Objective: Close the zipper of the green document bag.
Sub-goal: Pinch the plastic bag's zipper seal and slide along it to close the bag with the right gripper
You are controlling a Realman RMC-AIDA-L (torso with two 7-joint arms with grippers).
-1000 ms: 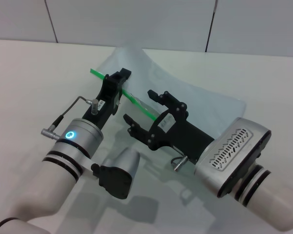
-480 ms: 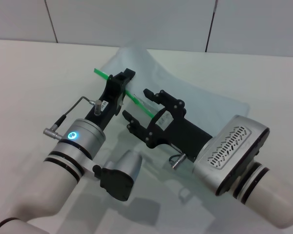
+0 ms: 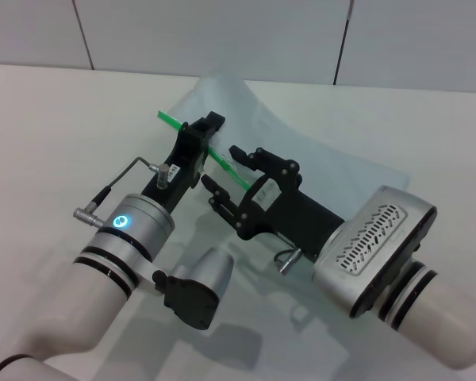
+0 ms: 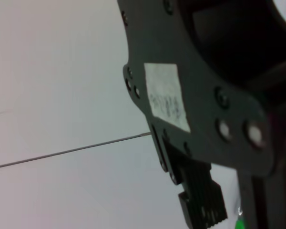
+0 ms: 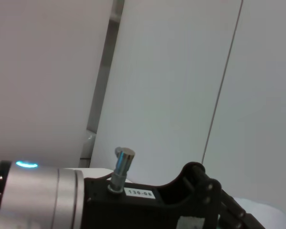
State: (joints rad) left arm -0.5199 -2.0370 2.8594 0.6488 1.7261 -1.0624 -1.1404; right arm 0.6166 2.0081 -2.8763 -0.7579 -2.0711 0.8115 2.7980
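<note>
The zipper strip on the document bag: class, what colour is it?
Bright green. The zipper shows best in the head view, running along the pale bag's edge.

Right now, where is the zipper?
In the head view the zipper runs along the pale document bag's raised left edge, pinched by the left gripper, with the open right gripper beside it.

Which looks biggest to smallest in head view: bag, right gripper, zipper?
1. bag
2. right gripper, nearer the camera, so its size is overstated
3. zipper, only a thin strip showing, held by the left gripper

White table (image 3: 55,127) (grey panelled wall (image 3: 222,36) behind).
</note>
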